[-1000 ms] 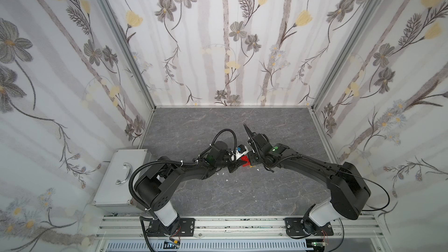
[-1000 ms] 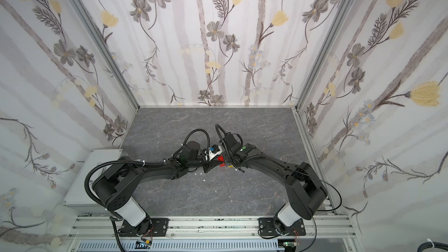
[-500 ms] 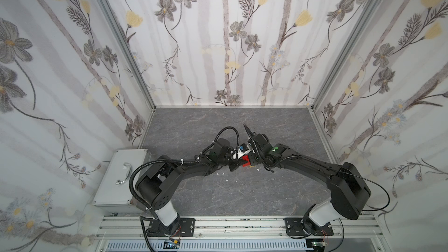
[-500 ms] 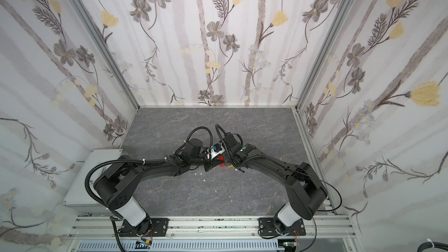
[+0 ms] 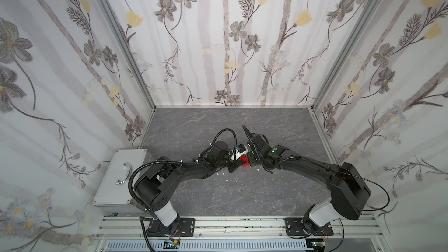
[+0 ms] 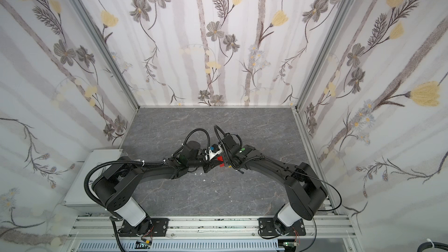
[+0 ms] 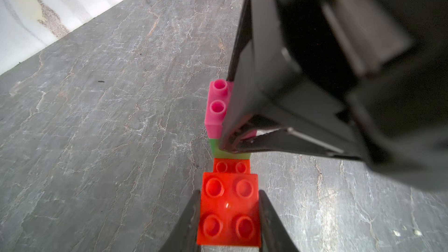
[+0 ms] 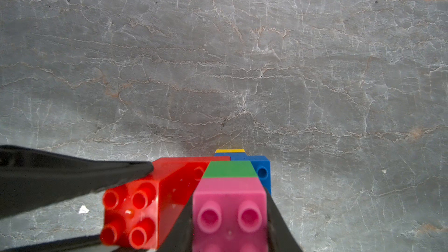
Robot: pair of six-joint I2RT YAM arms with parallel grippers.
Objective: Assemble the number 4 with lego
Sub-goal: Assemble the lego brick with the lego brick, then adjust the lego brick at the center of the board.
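Left wrist view: the left pincer (image 7: 228, 196) is clenched on the red brick (image 7: 229, 216), probably to press this arm firm. On the right, the right pincer (image 8: 229, 193) grasps the pink brick (image 8: 230, 221), I think to steady the number 4 (image 8: 230, 169) at the middle of the surface (image 8: 218, 69).

In both top views the light is bright and even, and no lamp is visible. The flowered walls (image 5: 218, 44) look almost washed out in their pale parts. The grey floor (image 5: 194, 127) carries only faint, soft shadows under the left arm (image 5: 184, 173) and the right arm (image 5: 303, 166). The wide lens makes the aluminium corner posts (image 5: 122, 42) lean outward toward the edges.

In the left wrist view the right arm (image 7: 339, 56), very close to the lens, is dark and blurred. The red brick (image 7: 229, 209) is sharp, with one small white glare spot.

In the right wrist view the pink brick (image 8: 230, 209) is soft and the floor is sharp, with a diffuse shadow darkening its middle.
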